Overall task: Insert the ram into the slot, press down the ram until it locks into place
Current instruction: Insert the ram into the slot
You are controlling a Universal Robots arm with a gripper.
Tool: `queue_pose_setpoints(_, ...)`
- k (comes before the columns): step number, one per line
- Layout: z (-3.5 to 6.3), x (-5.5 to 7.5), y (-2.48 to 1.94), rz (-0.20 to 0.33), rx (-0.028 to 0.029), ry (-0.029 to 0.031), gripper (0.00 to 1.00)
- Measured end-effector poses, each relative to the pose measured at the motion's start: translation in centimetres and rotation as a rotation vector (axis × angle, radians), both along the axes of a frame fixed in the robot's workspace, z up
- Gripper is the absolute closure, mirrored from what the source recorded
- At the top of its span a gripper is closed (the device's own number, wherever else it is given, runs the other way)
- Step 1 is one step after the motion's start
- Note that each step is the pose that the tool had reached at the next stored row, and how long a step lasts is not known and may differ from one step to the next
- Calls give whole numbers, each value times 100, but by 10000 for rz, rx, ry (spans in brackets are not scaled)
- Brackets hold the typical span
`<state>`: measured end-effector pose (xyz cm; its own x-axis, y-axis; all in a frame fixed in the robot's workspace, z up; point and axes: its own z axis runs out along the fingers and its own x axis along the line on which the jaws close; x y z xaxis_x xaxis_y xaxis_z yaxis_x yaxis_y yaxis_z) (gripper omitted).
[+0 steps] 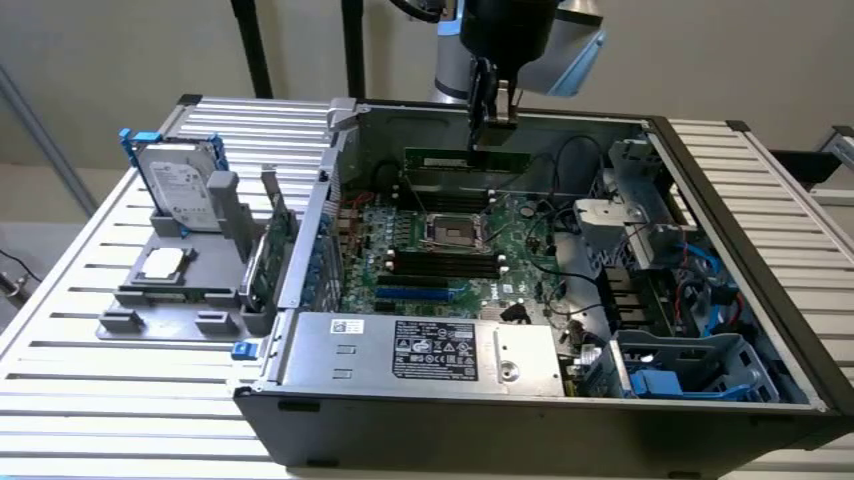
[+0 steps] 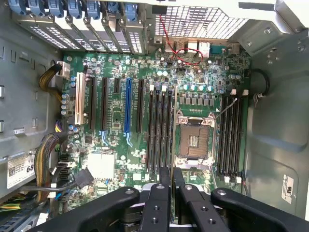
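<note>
In the exterior view the task stands at the carrying and lining-up step. The black two-fingered pincer point(image 1: 491, 125) is pressed together on the top edge of the long, thin green ram stick point(image 1: 447, 160). The stick hangs level above the far part of the green motherboard point(image 1: 521, 225) and is not yet in any of the long narrow black plastic memory slots point(image 1: 447, 263). The open grey metal computer case point(image 1: 534, 430) lies on the white slatted table point(image 1: 80, 400). It holds the motherboard, a silver labelled power-supply box point(image 1: 427, 350) and a grey drive cage with blue parts point(image 1: 681, 365). Toward the exterior view's left of the case, a grey plastic fixture point(image 1: 147, 300) carries a silver hard drive point(image 1: 187, 185) and an upright, broader green expansion card point(image 1: 274, 250). In the wrist view the pincer point(image 2: 171, 176) pinches the ram stick point(image 2: 173, 125), seen edge-on as a thin line. That line runs alongside the bank of four memory slots point(image 2: 159, 130), between them and the square metal processor socket point(image 2: 195, 137). Which slot it is meant for cannot be told. Seating it would seem to call for the edge to lie parallel over one slot, then a straight, even push down.
</note>
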<state>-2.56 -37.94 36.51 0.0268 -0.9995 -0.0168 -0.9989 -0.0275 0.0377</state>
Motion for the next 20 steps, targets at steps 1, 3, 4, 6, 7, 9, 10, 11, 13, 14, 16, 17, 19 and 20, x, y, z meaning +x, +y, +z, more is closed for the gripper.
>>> queue_pose_setpoints(1, 0, 0, 0, 0, -3, 0, 86)
queue_pose_setpoints(3, -19, -21, 0, 0, -7, -17, 86)
queue_pose_setpoints(4, -33, -31, 0, 0, -10, -21, 86)
queue_pose_setpoints(6, -68, -49, 0, 11, -11, -23, 86)
queue_pose_setpoints(7, -87, -53, 0, 25, -11, -23, 86)
queue_pose_setpoints(9, -124, -57, 0, 62, -10, -23, 86)
queue_pose_setpoints(10, -141, -59, -1, 82, -11, -23, 86)
queue_pose_setpoints(11, -160, -60, -1, 102, -11, -23, 86)
queue_pose_setpoints(13, -195, -62, -5, 145, -11, -23, 86)
queue_pose_setpoints(14, -214, -63, -7, 165, -10, -23, 86)
queue_pose_setpoints(16, -324, -75, -16, 201, -10, -23, 86)
queue_pose_setpoints(17, -407, -85, -33, 193, -10, -23, 86)
queue_pose_setpoints(19, -443, -85, -61, 191, -11, -23, 86)
queue_pose_setpoints(20, -461, -85, -80, 189, -12, -22, 86)
